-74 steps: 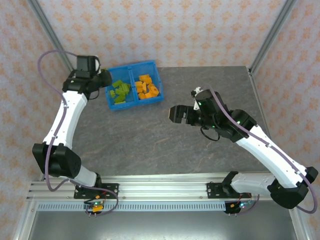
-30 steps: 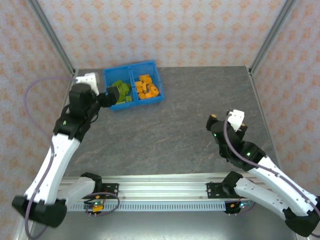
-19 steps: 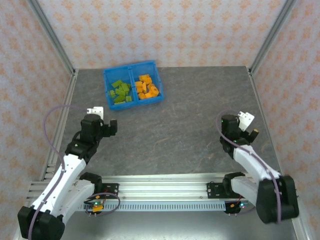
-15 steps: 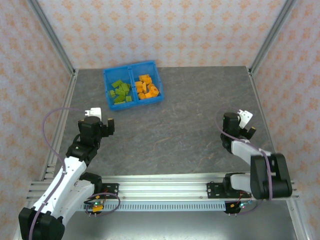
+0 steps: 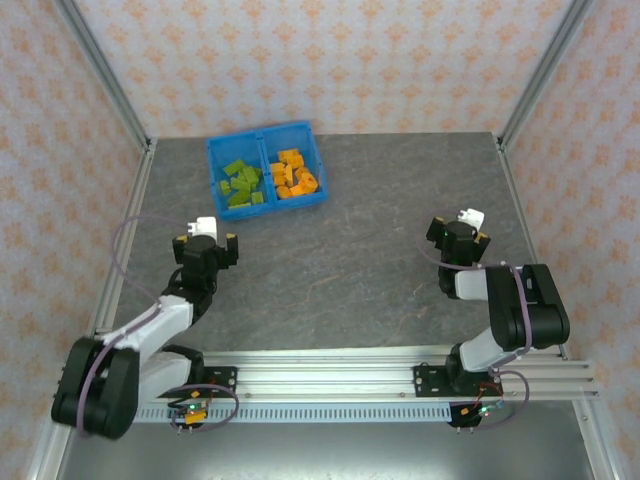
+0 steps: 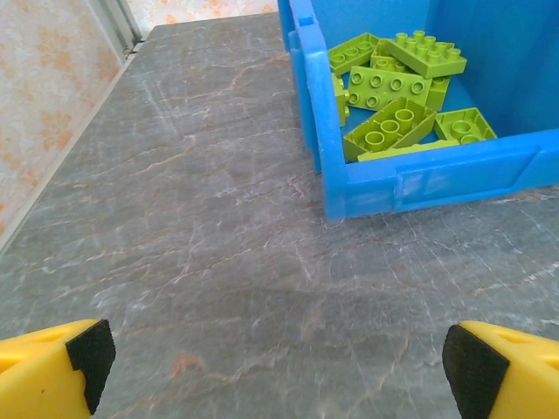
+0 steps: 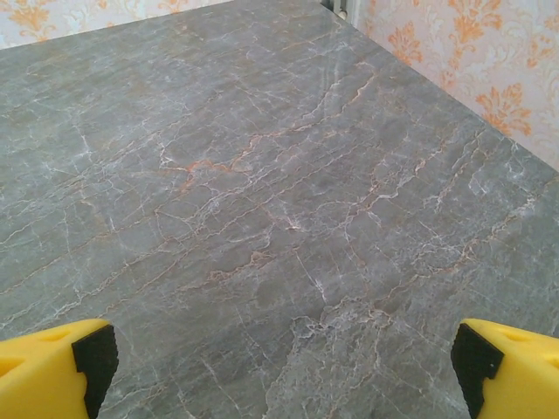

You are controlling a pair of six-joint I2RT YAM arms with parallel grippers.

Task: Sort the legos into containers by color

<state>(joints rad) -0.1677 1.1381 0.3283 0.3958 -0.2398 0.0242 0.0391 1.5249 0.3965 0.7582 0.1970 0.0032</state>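
The green legos [image 6: 393, 87] are seen in the left compartment of the tray [image 6: 437, 179], the orange legos [image 5: 292, 175] in its right. The left gripper [image 5: 207, 242] and right gripper [image 5: 458, 235] are held spread and empty. The tray lies far and slightly right of the left gripper, which is judged the nearer.

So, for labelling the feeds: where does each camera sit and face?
Top external: above, behind the bases, looking down: table, blue tray, both arms, left hand, right hand.
Left wrist: low, facing the tray's corner and green legos; own fingertips below.
Right wrist: low, facing table and wall; own fingertips below.
Shared: top and left wrist both show tray and legos.
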